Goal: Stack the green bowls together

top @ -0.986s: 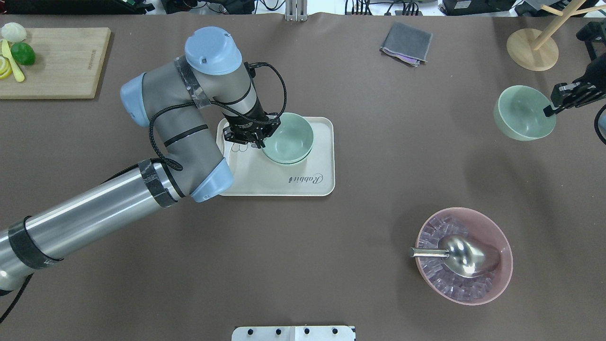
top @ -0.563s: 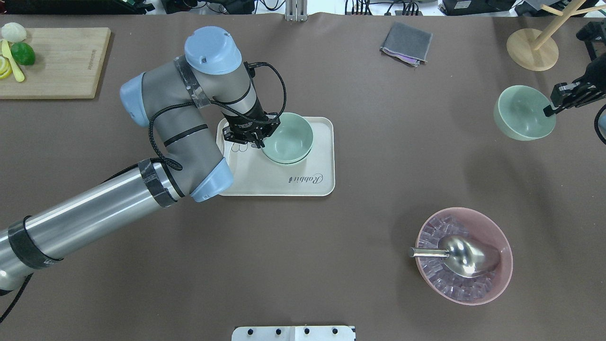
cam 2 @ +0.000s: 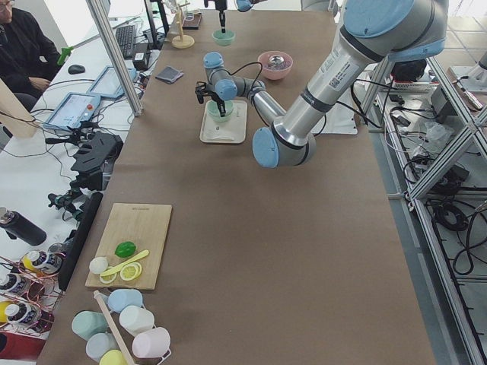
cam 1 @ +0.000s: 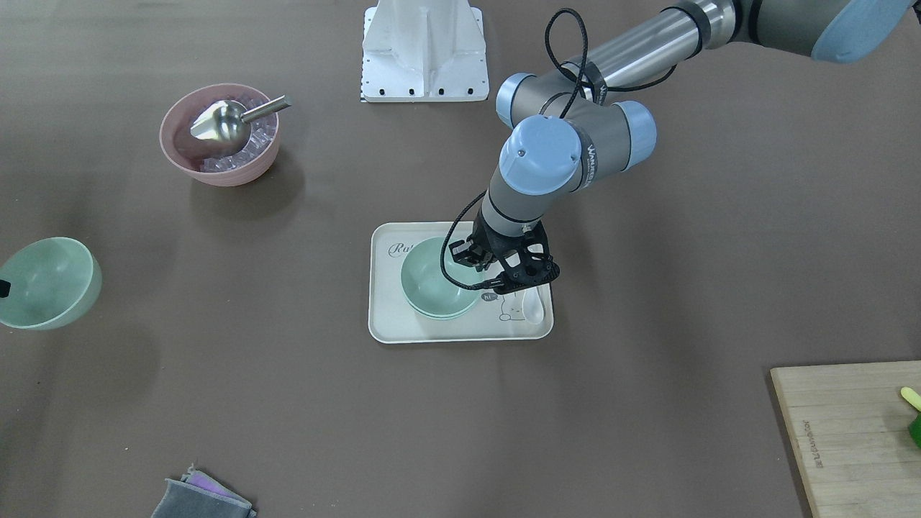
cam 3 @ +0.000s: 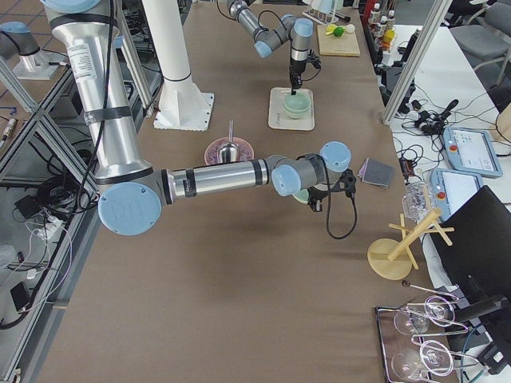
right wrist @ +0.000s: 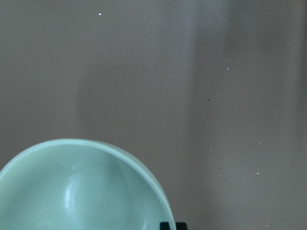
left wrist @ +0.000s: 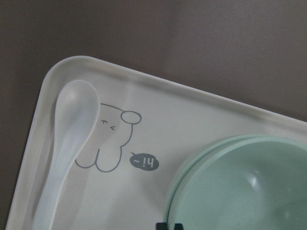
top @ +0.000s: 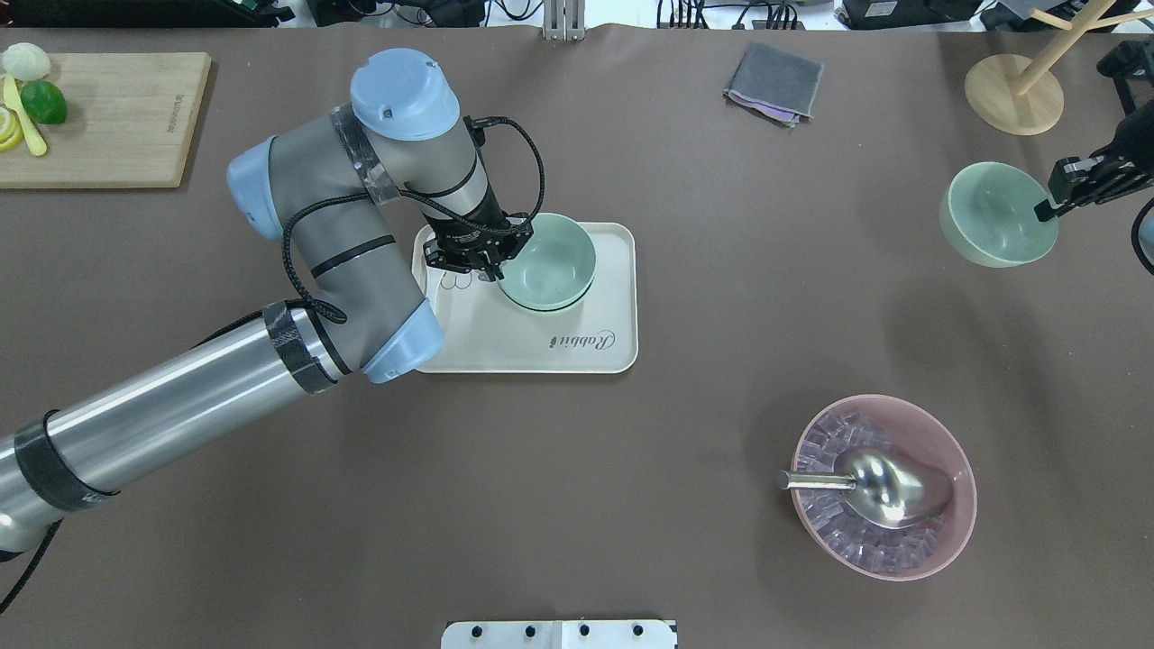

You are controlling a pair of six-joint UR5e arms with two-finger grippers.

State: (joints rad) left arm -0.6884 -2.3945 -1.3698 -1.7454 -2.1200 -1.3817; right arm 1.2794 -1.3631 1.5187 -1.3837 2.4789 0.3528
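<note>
Overhead exterior view shows you the upper green bowl (top: 552,257) nested in another on the tray (top: 541,347). The left gripper (top: 493,268) pinches its rim with narrow fingers, probably to seat it. The right gripper (top: 1044,213) grips the third green bowl (top: 992,216) by its rim. This bowl is tilted near the table's right end, likely for carrying over.

I count three green bowls (top: 546,261), two of them nested on the one cream tray (top: 541,347) and a lone bowl (top: 996,214) off to the side. There is one pink bowl (top: 942,433) holding one metal scoop (top: 888,487), one white spoon (left wrist: 72,134), one wooden cutting board (top: 117,117), one grey cloth (top: 775,81) and one wooden stand (top: 1010,95). Two robot arms (top: 180,406) reach over the table (top: 631,496).
</note>
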